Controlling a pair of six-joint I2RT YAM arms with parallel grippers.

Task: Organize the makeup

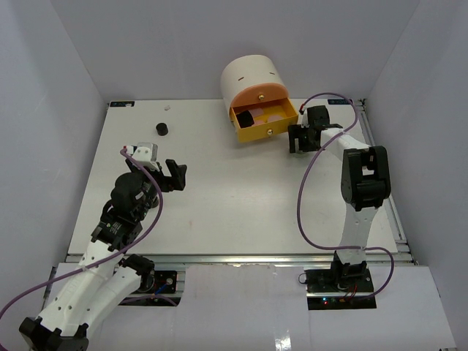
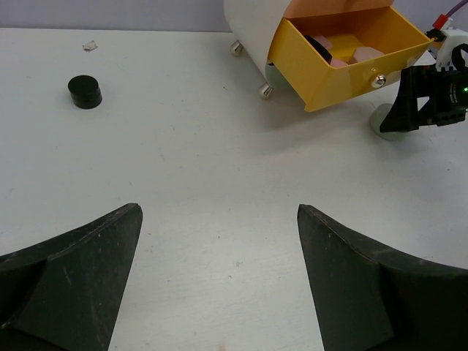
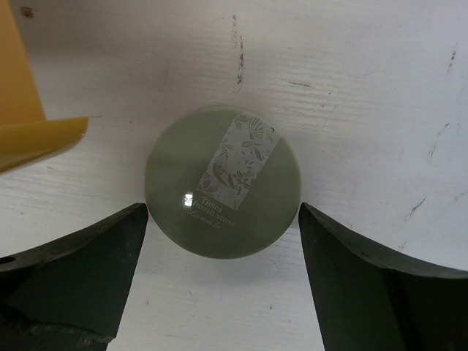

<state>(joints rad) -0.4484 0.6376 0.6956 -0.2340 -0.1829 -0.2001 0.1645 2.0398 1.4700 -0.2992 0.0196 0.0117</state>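
Observation:
A grey-green round compact (image 3: 222, 180) with a printed label lies flat on the table. My right gripper (image 3: 223, 208) stands open over it, one finger on each side of its near half, the tips close to its rim. In the top view that gripper (image 1: 303, 138) hides the compact, just right of the open orange drawer (image 1: 265, 118). The drawer holds a black item (image 1: 245, 117) and pink pieces (image 2: 349, 55). A small black jar (image 1: 161, 129) stands alone at the back left. My left gripper (image 1: 175, 174) hovers open over bare table, nothing between its fingers (image 2: 95, 248).
The big cream cylindrical box (image 1: 252, 75) stands at the back centre with its orange drawer (image 2: 351, 58) pulled out toward the right arm. A tiny white scrap (image 1: 167, 107) lies near the back edge. White walls enclose the table on three sides.

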